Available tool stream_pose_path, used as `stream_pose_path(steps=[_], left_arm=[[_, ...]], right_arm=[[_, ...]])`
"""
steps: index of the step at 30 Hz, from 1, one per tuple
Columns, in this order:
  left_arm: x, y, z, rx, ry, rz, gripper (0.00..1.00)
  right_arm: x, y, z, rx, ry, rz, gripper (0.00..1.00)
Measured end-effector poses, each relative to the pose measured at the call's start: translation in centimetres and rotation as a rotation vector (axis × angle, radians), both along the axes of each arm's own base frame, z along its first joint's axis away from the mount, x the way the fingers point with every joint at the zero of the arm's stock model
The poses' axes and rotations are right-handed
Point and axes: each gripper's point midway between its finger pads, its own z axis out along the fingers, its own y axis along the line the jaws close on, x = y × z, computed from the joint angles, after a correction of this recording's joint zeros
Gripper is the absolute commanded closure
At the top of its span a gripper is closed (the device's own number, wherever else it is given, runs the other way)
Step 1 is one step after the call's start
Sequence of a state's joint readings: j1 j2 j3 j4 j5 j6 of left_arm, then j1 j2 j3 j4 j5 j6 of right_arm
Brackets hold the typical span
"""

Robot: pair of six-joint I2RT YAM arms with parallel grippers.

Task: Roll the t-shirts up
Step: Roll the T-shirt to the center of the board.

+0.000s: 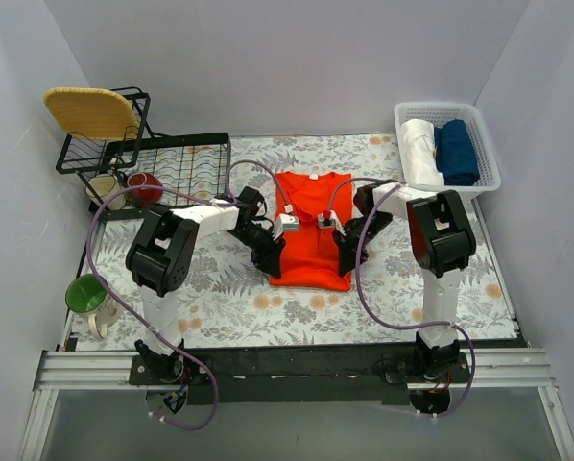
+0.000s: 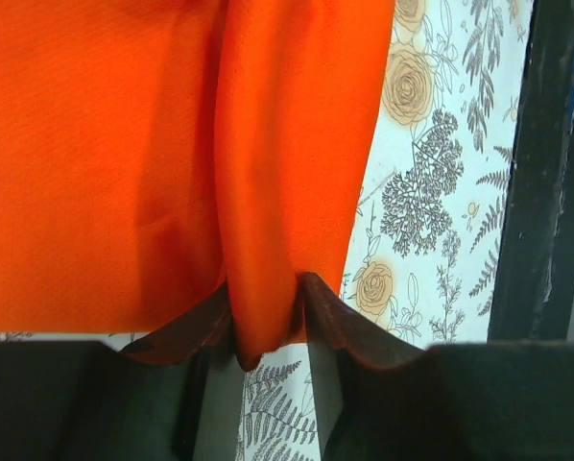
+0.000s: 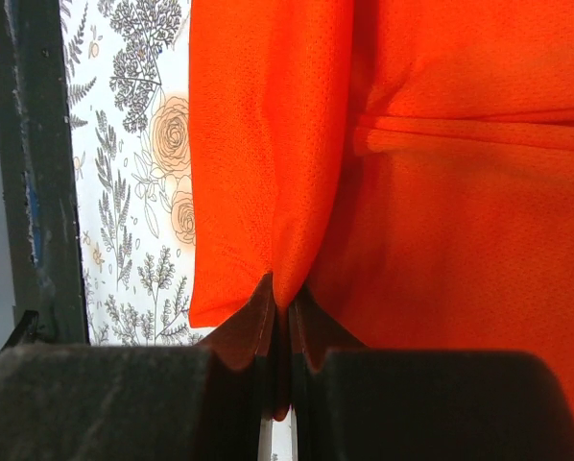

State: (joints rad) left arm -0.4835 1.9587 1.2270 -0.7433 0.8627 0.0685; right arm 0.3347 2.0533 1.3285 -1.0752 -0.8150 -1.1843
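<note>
Left gripper [image 2: 263, 331] open around, right gripper [image 3: 282, 303] clamped on shirt [image 1: 311, 226] side edge. Open mat [image 1: 220, 298] around. Basket [image 1: 491, 173] holds white roll [image 1: 419, 149], blue roll [image 1: 457, 152].

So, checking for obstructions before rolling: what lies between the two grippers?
Only the orange t-shirt, running from the left gripper to the right gripper, the right one pinching a fold, the left one open around a fold; seen in the top external view.

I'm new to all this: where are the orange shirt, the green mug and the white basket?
orange-red t-shirt [image 1: 311, 252]: top view, middle of its flat body.
green mug [image 1: 85, 293]: top view, inside its bowl.
white basket [image 1: 490, 154]: top view, its right-hand rim.
</note>
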Motion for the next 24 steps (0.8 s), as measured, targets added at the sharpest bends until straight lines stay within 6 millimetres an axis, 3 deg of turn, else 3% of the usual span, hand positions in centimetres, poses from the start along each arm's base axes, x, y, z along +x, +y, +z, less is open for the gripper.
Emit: stream_pose_path(steps=[6, 11, 17, 20, 24], left_arm=[[0.7, 0.2, 0.2, 0.002, 0.01, 0.056, 0.63], [1.1, 1.4, 0.9, 0.032, -0.075, 0.096, 0.51], [1.9, 2.6, 4.7, 0.011, -0.317, 0.112, 0.44], [2.3, 2.0, 6.4, -0.02, -0.442, 0.08, 0.44], [1.4, 0.9, 7.1, -0.058, -0.535, 0.001, 0.42]], right_arm=[[1.2, 0.3, -0.3, -0.011, 0.072, -0.008, 0.9], [2.3, 0.9, -0.3, -0.007, 0.122, -0.008, 0.91], [2.3, 0.7, -0.3, -0.022, 0.122, 0.003, 0.91], [2.2, 0.4, -0.3, -0.036, 0.122, 0.011, 0.91], [2.5, 0.2, -0.2, -0.053, 0.106, 0.02, 0.91]])
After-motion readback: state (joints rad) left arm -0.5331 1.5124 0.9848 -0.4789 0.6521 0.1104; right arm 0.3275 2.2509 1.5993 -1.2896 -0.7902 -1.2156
